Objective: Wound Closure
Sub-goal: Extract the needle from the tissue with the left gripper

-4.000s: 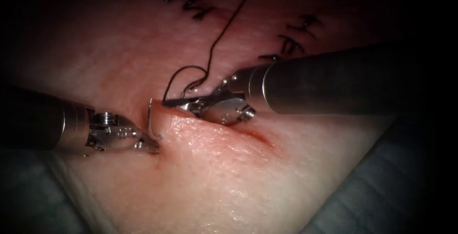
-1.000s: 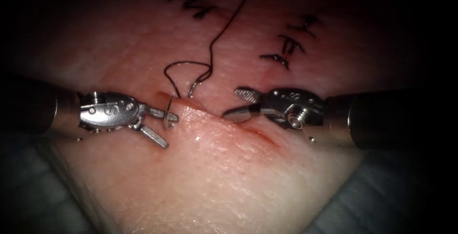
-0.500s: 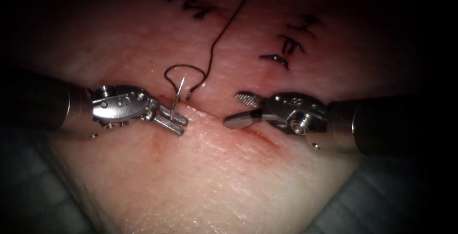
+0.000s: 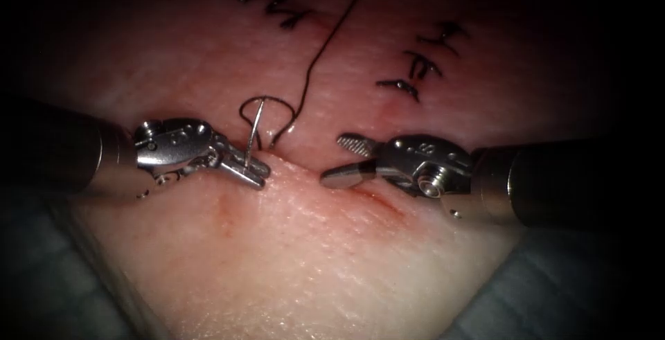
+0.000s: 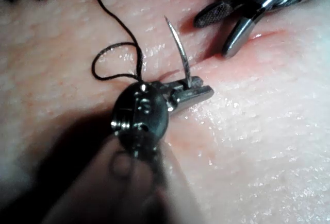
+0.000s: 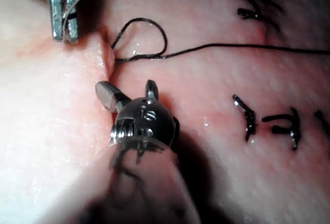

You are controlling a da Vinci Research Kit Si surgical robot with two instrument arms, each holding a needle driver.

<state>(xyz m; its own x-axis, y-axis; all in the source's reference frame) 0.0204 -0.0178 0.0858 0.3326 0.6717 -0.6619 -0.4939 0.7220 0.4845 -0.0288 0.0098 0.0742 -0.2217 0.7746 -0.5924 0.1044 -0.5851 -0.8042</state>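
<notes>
My left tool (image 4: 262,176) is shut on the curved needle (image 4: 255,132) at the left end of the cut (image 4: 374,198). The needle's pointed end stands up from the jaws, away from the tissue (image 4: 312,257). The part below the jaws is hidden. The left wrist view shows the same grip (image 5: 203,92) on the needle (image 5: 178,49). Dark thread (image 4: 312,63) forms a small loop beside the needle and enters the tissue at the cut's edge. My right tool (image 4: 334,158) hovers open over the middle of the cut and holds nothing; its jaws (image 6: 125,87) are spread.
Dark stitch marks (image 4: 422,63) lie on the tissue to the far right, and more (image 4: 277,11) at the far middle. Grey-blue cloth (image 4: 554,291) borders the tissue at the near right and near left. Faint red fluid lines the cut.
The left tool's jaws closed on the needle at the cut's left end and turned it upright, so more of it shows. The right tool drew back to the right from the cut's left end and now stands open.
</notes>
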